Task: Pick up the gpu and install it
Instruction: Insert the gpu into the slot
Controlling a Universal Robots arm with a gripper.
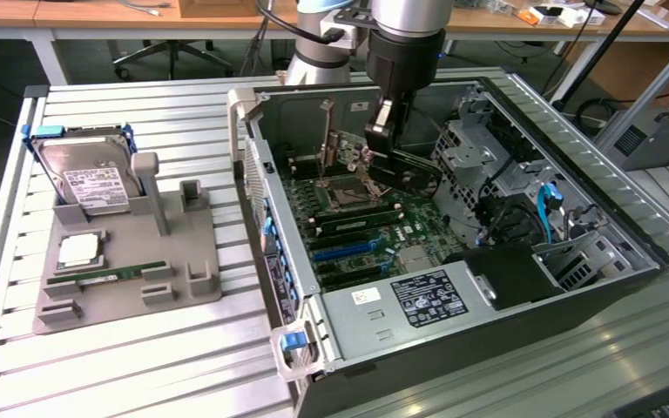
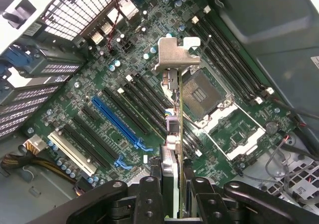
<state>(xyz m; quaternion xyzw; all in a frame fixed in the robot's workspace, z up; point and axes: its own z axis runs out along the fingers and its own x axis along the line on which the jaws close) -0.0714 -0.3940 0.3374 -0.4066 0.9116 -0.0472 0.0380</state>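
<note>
**A:** Start well away from the jaws, at the exterior view's left. What's there?

**B:** Slatted metal tabletop (image 1: 137,113). A grey holder (image 1: 184,261) sits on it. A hard drive (image 1: 97,183) stands upright in its back slot, with a square processor chip (image 1: 79,250) and a green memory stick (image 1: 114,277) lying flat in front. All of it is well apart from the jaws.

**A:** Nearer in?

**B:** An open computer case (image 1: 259,174) lies on its side with the motherboard (image 1: 352,218) facing up. The arm (image 1: 410,35) reaches down into it, so the jaws are inside the case walls, above the board.

**A:** State of the jaws?

**B:** Narrow, clamped on the gpu (image 2: 178,114). In the wrist view the black fingers (image 2: 149,194) pinch the card from both faces. It is seen edge-on, running straight out from between them.

**A:** And the bracket?

**B:** The silver bracket (image 2: 177,55) is at the end of the card farthest from the jaws.

**A:** What lies under the card?

**B:** Black memory slots. The blue slot (image 2: 117,122) lies off one side of the jaws, with a white slot (image 2: 75,152) beyond it. The empty processor socket (image 2: 204,92) is just beside the card on the other side. Black memory slots (image 2: 229,59) lie past that.

**A:** Is the card seated?

**B:** Can't tell whether its edge touches a slot.
</note>
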